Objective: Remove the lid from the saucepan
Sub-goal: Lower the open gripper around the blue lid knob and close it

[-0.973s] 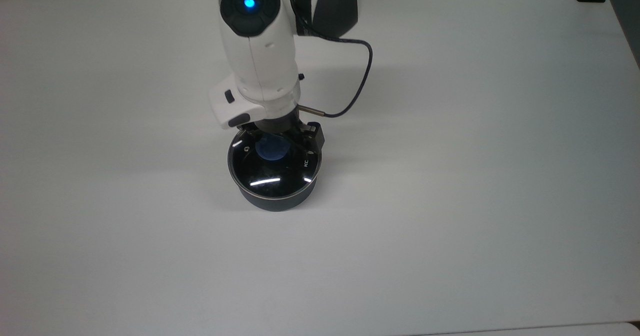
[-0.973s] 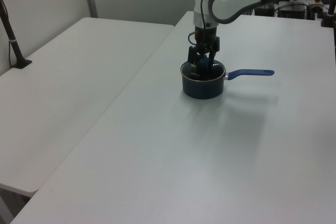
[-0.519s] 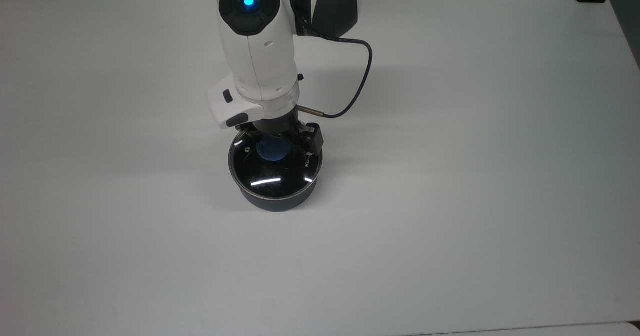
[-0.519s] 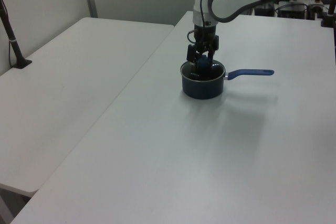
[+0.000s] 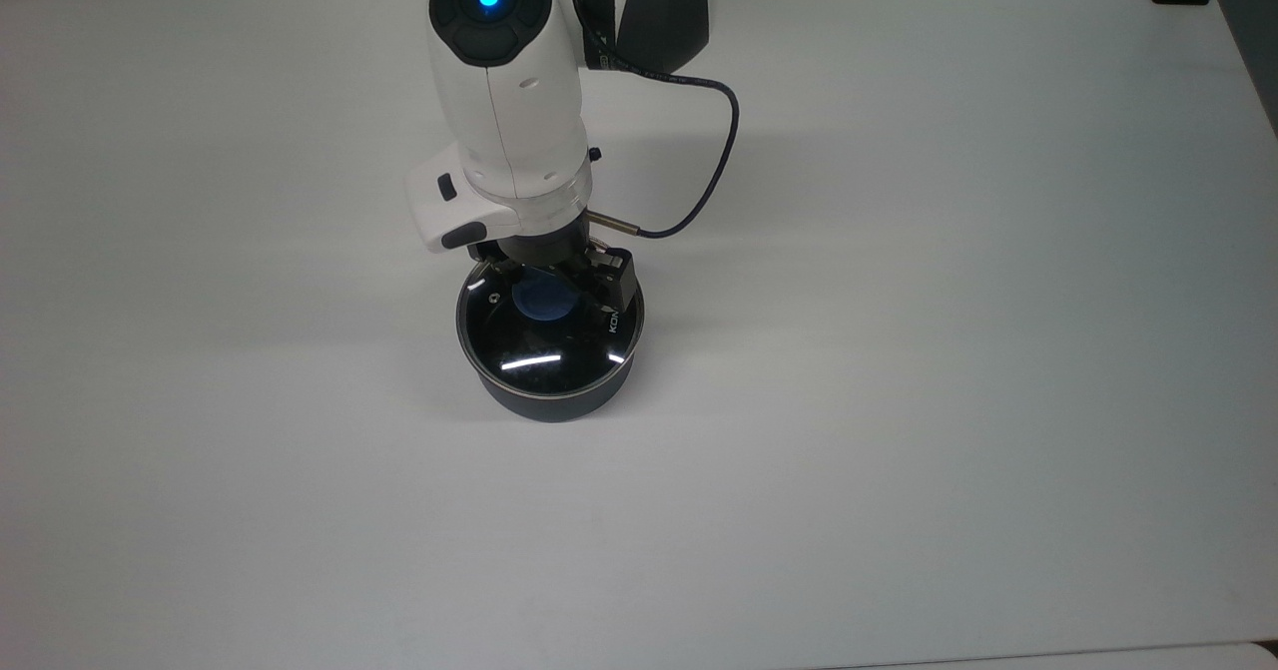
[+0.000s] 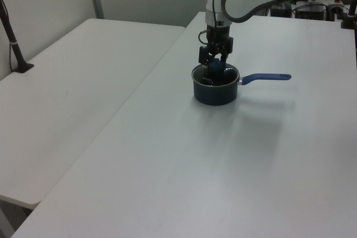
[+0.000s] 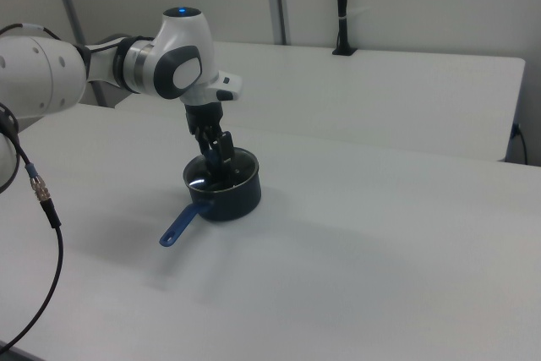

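Top view: set high over my white table (image 5: 899, 400), looking almost straight down, fairly near; my arm (image 5: 504, 81) enters from the frame's upper edge.

Left view: set off the table's corner, above table height, looking down along its length, farther back; a second table (image 6: 72, 93) lies on the left view's left.

Right view: opposite side, lower and angled across toward a wall.

Shared by all three: my gripper (image 5: 552, 276) over the saucepan (image 5: 547, 390) (image 6: 215, 94) (image 7: 226, 200).
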Robot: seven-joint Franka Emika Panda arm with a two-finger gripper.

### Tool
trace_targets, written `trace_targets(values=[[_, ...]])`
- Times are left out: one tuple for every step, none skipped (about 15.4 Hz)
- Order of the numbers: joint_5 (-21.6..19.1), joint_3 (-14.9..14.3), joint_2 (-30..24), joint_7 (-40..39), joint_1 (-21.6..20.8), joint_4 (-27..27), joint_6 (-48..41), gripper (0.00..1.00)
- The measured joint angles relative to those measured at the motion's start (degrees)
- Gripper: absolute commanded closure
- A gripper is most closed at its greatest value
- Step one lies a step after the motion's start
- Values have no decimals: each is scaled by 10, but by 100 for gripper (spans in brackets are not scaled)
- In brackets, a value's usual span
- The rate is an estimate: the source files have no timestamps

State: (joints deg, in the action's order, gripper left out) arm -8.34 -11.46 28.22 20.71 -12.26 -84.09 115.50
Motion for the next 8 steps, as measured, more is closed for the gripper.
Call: trace_targets(values=[[0,-1,0,0,0,2,0,20],[0,-1,0,1,0,4,0,23],[0,-2,0,1,0,6,0,27],[0,-2,0,1,0,7,0,32],[0,-2,0,1,0,8,0,37],[0,-3,0,1,1,8,0,40],[0,-3,0,1,0,8,0,42],[2,-4,0,1,1,8,0,44]])
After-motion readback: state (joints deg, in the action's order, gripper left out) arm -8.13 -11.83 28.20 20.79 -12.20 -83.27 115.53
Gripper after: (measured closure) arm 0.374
